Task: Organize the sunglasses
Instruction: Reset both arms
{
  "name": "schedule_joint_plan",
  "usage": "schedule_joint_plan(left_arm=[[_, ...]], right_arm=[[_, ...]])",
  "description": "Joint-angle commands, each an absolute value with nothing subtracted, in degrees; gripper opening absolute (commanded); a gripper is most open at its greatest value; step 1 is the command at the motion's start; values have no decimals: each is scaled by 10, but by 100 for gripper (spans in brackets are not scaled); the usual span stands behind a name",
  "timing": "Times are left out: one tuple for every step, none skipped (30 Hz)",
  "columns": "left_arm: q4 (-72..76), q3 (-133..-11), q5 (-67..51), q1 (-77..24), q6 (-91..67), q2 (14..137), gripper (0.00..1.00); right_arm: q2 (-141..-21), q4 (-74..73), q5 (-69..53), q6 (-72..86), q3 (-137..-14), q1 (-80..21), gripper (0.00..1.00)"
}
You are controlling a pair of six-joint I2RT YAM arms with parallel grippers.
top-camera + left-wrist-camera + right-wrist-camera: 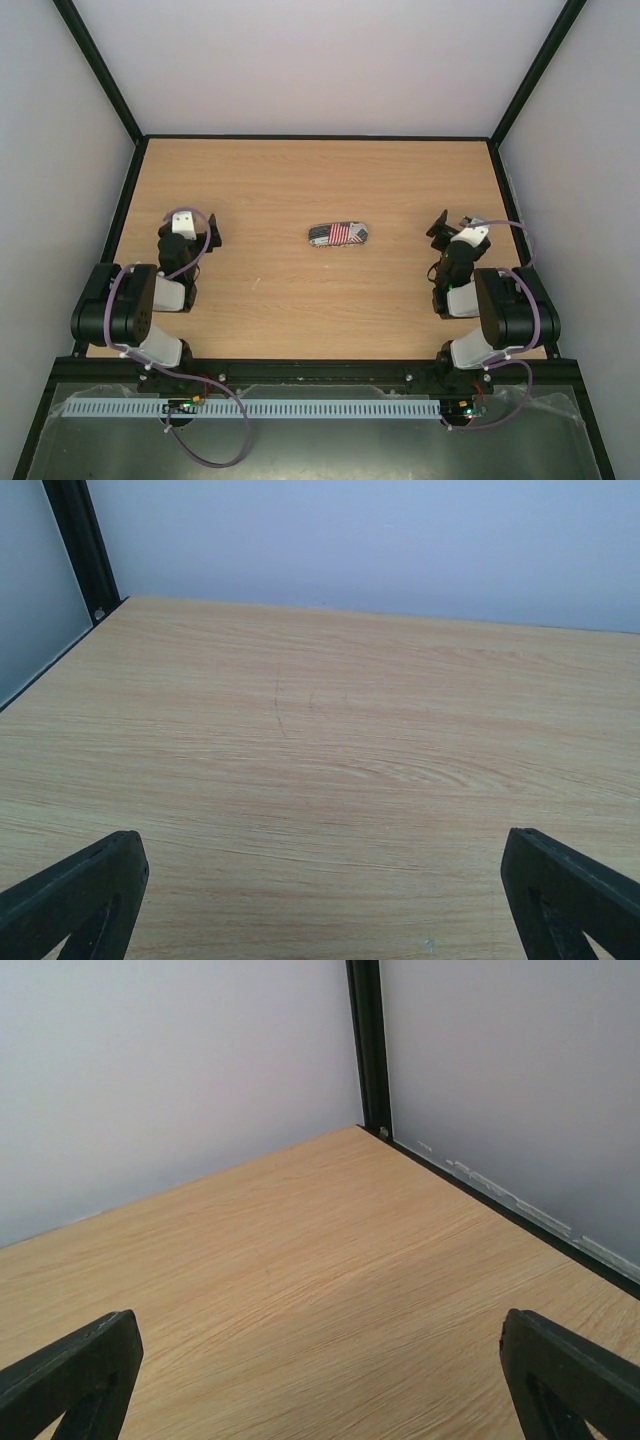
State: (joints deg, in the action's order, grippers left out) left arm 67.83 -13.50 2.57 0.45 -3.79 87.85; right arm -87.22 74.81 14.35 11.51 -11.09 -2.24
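Observation:
The red wire-framed sunglasses are not visible in any view. The oblong flag-patterned case (339, 235) lies shut at the middle of the wooden table (300, 180). My left gripper (212, 228) rests at the left side, well left of the case, open and empty; its wrist view shows only bare wood between its fingers (75, 895). My right gripper (438, 226) rests at the right side, right of the case, open and empty; its fingers (570, 1375) frame bare wood and the back right corner.
Black frame posts (366, 1045) and pale walls enclose the table on the left, back and right. A black rail (310, 370) runs along the near edge by the arm bases.

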Motion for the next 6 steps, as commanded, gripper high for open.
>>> schedule_joint_plan(left_arm=[[714,-141,25,8,-33,880,100],[715,-141,25,8,-33,880,100],[715,-141,25,8,-33,880,100],[715,-140,25,7,-33,880,100],[715,-141,25,7,-32,880,100],[715,-140,25,7,-32,880,100]], right_arm=[[-875,750,148,104,-116,-25,99],[-876,746,141,100,-120,-26,99],[-878,734,117,88,-127,-26,99],[-879,730,104,82,-129,-26,99],[-878,730,103,82,-128,-26,99],[-877,732,103,82,-127,-26,99]])
